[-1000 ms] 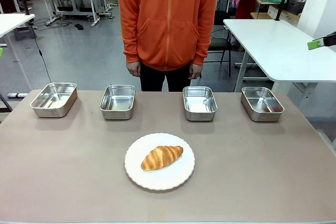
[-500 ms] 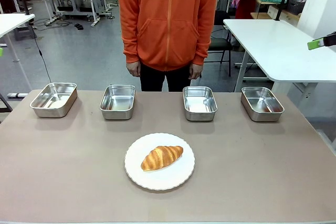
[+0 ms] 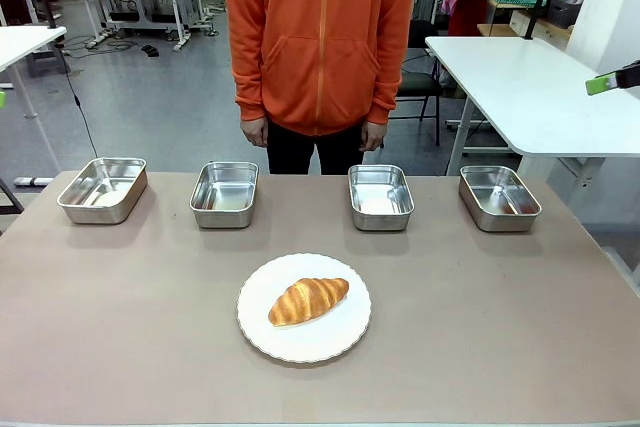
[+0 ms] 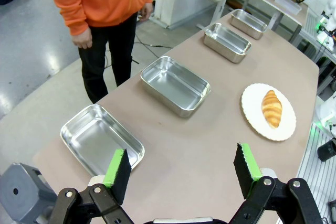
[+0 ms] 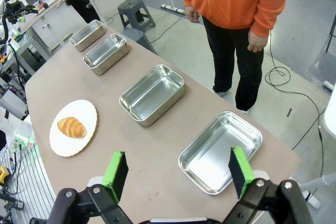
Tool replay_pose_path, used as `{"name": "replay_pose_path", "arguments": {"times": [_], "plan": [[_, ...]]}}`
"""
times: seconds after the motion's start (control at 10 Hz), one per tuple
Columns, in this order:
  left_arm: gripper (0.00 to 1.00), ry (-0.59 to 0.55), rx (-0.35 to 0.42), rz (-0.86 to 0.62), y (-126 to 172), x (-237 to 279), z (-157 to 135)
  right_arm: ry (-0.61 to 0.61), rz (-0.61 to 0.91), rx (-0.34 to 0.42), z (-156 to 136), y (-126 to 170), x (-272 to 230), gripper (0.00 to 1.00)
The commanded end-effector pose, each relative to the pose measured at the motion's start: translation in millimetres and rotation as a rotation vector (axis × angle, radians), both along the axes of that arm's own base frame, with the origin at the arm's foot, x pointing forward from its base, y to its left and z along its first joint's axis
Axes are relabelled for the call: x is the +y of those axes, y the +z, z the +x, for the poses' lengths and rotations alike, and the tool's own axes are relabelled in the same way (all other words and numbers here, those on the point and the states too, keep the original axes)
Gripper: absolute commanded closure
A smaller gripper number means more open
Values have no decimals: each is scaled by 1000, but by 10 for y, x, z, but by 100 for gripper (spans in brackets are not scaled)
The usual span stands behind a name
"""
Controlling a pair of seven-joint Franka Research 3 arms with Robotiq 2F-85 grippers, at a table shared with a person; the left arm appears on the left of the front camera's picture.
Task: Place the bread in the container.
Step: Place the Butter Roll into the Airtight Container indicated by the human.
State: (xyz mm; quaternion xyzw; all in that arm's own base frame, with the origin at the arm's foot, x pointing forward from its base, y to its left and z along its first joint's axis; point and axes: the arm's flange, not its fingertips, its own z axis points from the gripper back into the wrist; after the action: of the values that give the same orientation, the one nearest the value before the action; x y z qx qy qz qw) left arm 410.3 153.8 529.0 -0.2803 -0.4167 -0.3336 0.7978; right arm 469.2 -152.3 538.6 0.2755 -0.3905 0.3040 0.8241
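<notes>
Not yet started: bread on plate, both claws released

Bread (image 3: pixel 308 300) lies on the round white plate (image 3: pixel 340 345), mid-table on the robot's side. Judging by that spot, it is staged so either arm can reach it. It sits flat and slantwise, with nothing touching it.

Four steel pans stand in a row along the far edge, open side up and well apart: left-end pan (image 3: pixel 95 213), second pan (image 3: pixel 222 220), third pan (image 3: pixel 381 223), right-end pan (image 3: pixel 505 223). All are empty. One of them is the container; I cannot tell which.

Left gripper (image 4: pixel 181 169) hangs high over the table's (image 3: pixel 120 327) left end, jaws spread wide with nothing between the pads. Right gripper (image 5: pixel 177 171) does the same over the right end, released and empty. Both look parked in a ready pose, clear of the work area.

The person (image 3: pixel 320 37) stands behind the pans with hands down at the sides, off the table, and seems to be just watching.

The likely first step is a reach down to the bread, pinching across its narrow width, since the crust looks glossy and soft.
</notes>
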Motion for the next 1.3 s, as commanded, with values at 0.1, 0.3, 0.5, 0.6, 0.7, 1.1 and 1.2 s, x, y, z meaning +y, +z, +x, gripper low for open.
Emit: {"name": "replay_pose_path", "arguments": {"times": [0.1, 0.3, 0.5, 0.6, 0.7, 1.1, 1.2], "plan": [[0, 1, -3, -1, 3, 6, -6, -5, -2, -8, 8, 9, 12, 0], [0, 1, -3, -1, 3, 6, -6, -5, -2, -8, 8, 9, 12, 0], [0, 1, -3, -1, 3, 6, -6, -5, -2, -8, 8, 9, 12, 0], [0, 1, -3, -1, 3, 6, -6, -5, -2, -8, 8, 9, 12, 0], [0, 1, -3, -1, 3, 6, -6, -5, -2, -8, 8, 9, 12, 0], [0, 1, -3, -1, 3, 6, -6, -5, -2, -8, 8, 9, 12, 0], [0, 1, -3, -1, 3, 6, -6, -5, -2, -8, 8, 9, 12, 0]]}}
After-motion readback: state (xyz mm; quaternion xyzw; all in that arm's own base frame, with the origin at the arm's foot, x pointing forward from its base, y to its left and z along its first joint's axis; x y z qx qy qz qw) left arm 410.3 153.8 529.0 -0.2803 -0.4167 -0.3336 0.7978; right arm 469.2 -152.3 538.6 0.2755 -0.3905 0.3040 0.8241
